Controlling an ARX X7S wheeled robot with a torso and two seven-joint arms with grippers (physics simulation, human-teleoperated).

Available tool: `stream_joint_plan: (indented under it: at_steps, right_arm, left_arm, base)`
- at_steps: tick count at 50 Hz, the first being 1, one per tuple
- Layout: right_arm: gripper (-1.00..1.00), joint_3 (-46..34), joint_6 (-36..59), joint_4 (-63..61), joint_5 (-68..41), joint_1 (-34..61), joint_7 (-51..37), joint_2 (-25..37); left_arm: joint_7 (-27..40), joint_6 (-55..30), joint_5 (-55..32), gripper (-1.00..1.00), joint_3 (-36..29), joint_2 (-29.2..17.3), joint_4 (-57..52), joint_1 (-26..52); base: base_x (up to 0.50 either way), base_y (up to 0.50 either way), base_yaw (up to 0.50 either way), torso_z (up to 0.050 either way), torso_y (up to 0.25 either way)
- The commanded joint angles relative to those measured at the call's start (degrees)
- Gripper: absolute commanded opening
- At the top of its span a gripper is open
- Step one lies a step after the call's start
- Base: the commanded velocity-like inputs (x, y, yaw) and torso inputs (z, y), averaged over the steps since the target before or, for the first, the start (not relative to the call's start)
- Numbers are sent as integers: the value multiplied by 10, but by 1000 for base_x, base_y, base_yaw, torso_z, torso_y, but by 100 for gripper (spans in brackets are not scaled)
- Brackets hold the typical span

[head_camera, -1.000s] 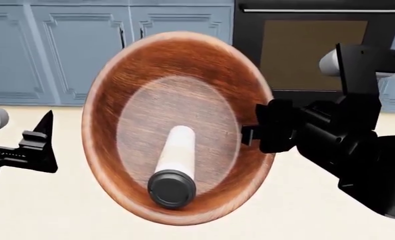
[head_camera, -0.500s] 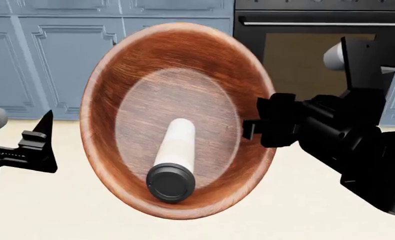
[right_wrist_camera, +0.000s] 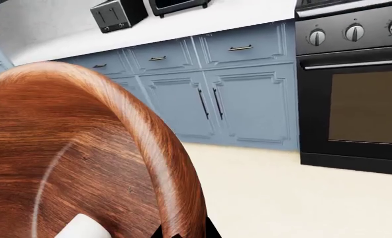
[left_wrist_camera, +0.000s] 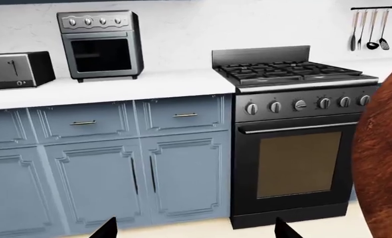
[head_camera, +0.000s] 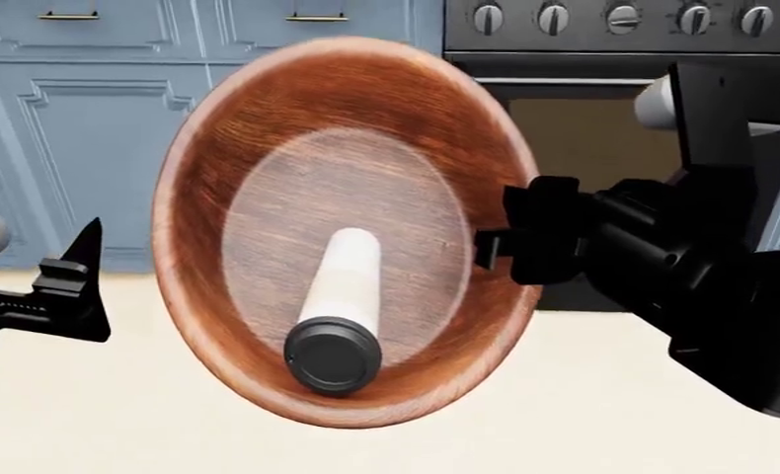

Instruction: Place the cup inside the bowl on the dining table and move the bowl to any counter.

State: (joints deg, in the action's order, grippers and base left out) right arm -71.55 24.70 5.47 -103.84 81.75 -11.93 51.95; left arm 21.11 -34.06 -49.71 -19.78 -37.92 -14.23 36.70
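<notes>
Ahead, the white worktop [left_wrist_camera: 176, 82] lies open between the silver toaster oven [left_wrist_camera: 101, 44] at left and the black gas stove [left_wrist_camera: 295, 134] at right.

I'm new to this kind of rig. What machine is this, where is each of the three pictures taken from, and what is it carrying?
This is a simulated two-armed wheeled robot. The head view looks down over both arms; the other two come from cameras near each gripper. The right gripper clamps the rim of a large reddish-brown wooden bowl, tilted toward the camera and held above the cream floor. A slim cream-white cup with a dark grey lid lies inside. The left gripper holds nothing; its state is unclear. Ahead stand blue-grey cabinets, a black oven and a white counter.
</notes>
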Motion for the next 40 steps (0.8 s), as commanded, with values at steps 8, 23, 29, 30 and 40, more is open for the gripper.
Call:
stream_joint_plan:
  at_steps: [8,23,29,30,40]
  right_arm:
    - [-100,13,2,-2,13,6,7,-2]
    - [-100,13,3,2,17,6,5,-5]
    - [-100,13,4,3,17,7,5,-5]
    - [-100,13,4,3,17,6,5,-5]
    - [-100,15,1,2,16,3,6,-5]
  left_arm:
    - [-3,4,-2,100,2,-4,1,-4]
    - [2,5,2,100,-2,3,3,-3]
    - [0,6,1,100,-1,1,3,-4]
    - [0,6,1,100,-1,1,3,-4]
    - [-1,8,-1,100,2,-4,1,-8]
  base:
    - [500,-59,0,0,3]
    - [500,49,0,1,1]
    - [499,139,0,0,2]
    - [499,144,0,0,10]
    - [499,225,0,0,1]
